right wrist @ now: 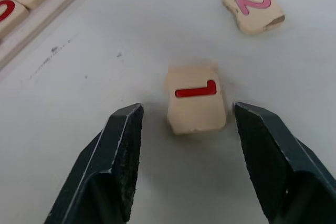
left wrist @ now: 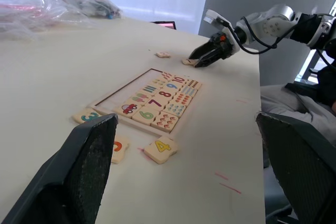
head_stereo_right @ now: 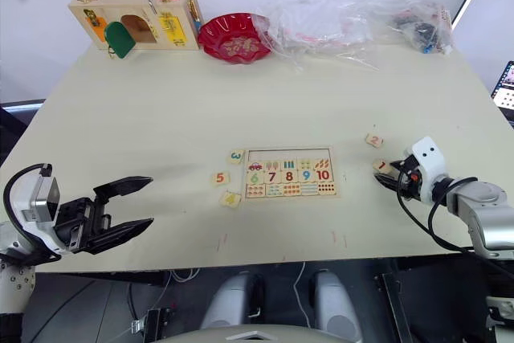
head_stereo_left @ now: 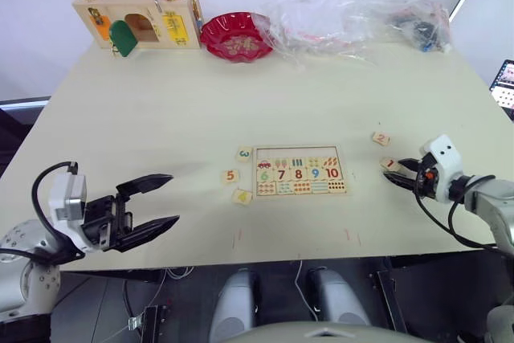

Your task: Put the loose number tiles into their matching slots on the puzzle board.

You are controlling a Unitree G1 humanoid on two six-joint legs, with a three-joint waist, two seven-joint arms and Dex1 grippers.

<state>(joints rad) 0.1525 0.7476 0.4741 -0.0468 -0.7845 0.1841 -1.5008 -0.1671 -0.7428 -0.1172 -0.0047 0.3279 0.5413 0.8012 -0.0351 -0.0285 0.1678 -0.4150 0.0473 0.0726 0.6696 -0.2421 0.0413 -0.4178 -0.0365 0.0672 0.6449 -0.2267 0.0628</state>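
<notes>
**A:** What is kept inside things here?

**B:** The puzzle board (head_stereo_left: 299, 171) is laid flat near the front of the table (head_stereo_left: 161, 118). Its lower rows are filled with the digits 6 to 10 and small counting pictures. The slots (head_stereo_left: 299, 153) along its top row are seen bare. A red bowl (head_stereo_left: 235, 36) is set at the far edge, beside a wooden box (head_stereo_left: 138, 15) with coloured doors. What is in the bowl cannot be made out.

**A:** What else is hard to see?

**B:** A heap of clear plastic bags (head_stereo_left: 353, 18) is piled at the far right; what is in them cannot be told.

**A:** Where are the tiles?

**B:** Tile 3 (head_stereo_left: 244, 153), tile 5 (head_stereo_left: 230, 175) and tile 4 (head_stereo_left: 242, 196) are laid just left of the board. Tile 2 (head_stereo_left: 381, 139) and tile 1 (right wrist: 196, 107) are found to its right. Each is pale wood with one coloured digit.

**A:** And the grippers?

**B:** The right gripper (right wrist: 186, 129) is held low, fingers apart, with tile 1 between the tips, untouched. The left gripper (head_stereo_left: 161, 202) is held wide apart near the front left edge, with nothing in it.
</notes>
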